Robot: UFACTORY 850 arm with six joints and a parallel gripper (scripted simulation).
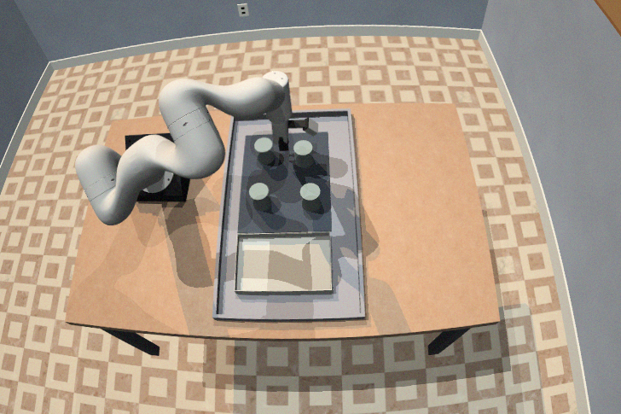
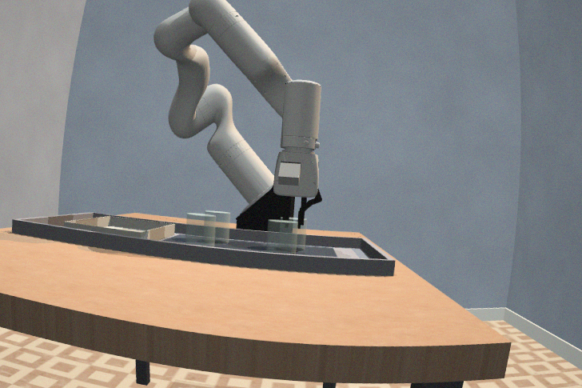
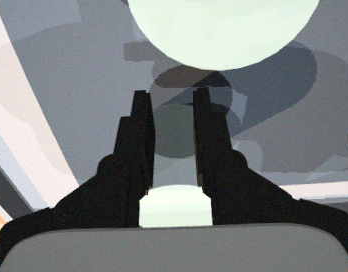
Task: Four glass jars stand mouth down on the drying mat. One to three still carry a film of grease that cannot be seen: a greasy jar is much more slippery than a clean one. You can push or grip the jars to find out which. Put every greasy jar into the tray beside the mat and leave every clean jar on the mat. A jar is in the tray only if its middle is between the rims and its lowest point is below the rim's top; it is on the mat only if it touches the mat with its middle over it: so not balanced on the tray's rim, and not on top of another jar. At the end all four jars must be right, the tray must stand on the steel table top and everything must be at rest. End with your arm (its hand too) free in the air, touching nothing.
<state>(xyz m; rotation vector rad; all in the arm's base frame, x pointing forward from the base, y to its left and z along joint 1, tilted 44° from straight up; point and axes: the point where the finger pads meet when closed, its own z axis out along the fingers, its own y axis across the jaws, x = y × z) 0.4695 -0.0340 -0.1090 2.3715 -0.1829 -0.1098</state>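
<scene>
With twelve o'clock at the upper edge of the top view, the gripper [image 1: 283,146] [image 2: 300,226] [image 3: 173,111] is placed between two upright jars: the nine o'clock jar [image 1: 263,145] [image 3: 175,207] and the three o'clock jar [image 1: 303,148] [image 2: 281,235] [image 3: 223,32]. Its fingers are spread partway, with nothing pinched. The seven o'clock jar [image 1: 258,191] and the five o'clock jar [image 1: 310,191] [image 2: 201,229] are seen farther off. All four are stood on the dark mat [image 1: 288,224]; the tray [image 1: 329,265] [image 2: 161,233] is set at six o'clock, beside it.
</scene>
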